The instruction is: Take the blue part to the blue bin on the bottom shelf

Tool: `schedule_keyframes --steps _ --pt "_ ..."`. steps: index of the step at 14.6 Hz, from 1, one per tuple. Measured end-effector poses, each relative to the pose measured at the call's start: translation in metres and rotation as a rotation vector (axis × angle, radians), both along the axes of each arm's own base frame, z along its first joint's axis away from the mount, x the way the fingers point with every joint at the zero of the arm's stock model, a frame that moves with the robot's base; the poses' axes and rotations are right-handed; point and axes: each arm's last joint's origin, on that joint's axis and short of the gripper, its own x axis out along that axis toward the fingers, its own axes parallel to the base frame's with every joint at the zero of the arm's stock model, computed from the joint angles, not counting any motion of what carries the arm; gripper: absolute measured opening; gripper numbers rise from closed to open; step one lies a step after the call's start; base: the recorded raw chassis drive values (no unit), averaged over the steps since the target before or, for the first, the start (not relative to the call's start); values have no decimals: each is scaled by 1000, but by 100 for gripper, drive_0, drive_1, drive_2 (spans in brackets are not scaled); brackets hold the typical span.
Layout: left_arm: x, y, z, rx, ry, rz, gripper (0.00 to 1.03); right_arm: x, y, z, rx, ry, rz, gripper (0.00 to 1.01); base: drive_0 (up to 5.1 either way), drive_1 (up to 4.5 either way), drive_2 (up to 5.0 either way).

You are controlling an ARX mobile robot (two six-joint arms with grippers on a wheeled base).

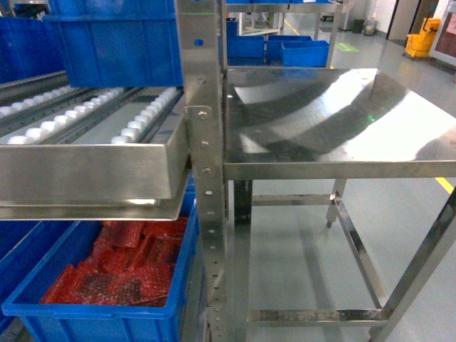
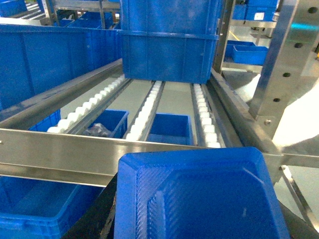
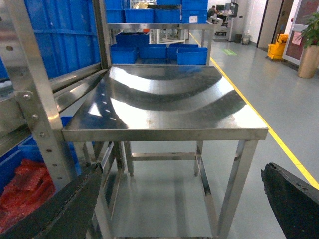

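The blue part, a ribbed tray-shaped moulding, fills the lower half of the left wrist view. My left gripper is shut on it, and one black finger shows at its left edge. The part hangs just in front of the steel front rail of the roller shelf. Under that shelf a blue bin sits on the bottom level with red bagged pieces in it. My right gripper stands open over the floor, nothing between its fingers. Neither gripper shows in the head view.
A large blue crate stands at the far end of the roller lanes. More blue bins show through the rollers below. A steel upright separates the rack from a steel table on the right.
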Motion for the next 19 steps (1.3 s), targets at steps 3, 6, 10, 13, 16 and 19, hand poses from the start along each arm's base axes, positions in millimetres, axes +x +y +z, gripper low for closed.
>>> schedule_keyframes --steps 3,6,10,13,16,19 --pt "0 0 0 0 0 0 44 0 0 0 0 -2 0 98 -495 250 250" --pt "0 0 0 -1 -1 0 44 0 0 0 0 1 0 98 -495 250 250" --pt "0 0 0 0 1 0 44 0 0 0 0 -2 0 98 -495 250 250" --pt "0 0 0 -1 -3 1 44 0 0 0 0 -1 0 98 -495 250 250" --pt "0 0 0 0 -1 1 44 0 0 0 0 3 0 98 -495 250 250" --pt "0 0 0 -1 -4 9 44 0 0 0 0 -2 4 98 -495 250 250"
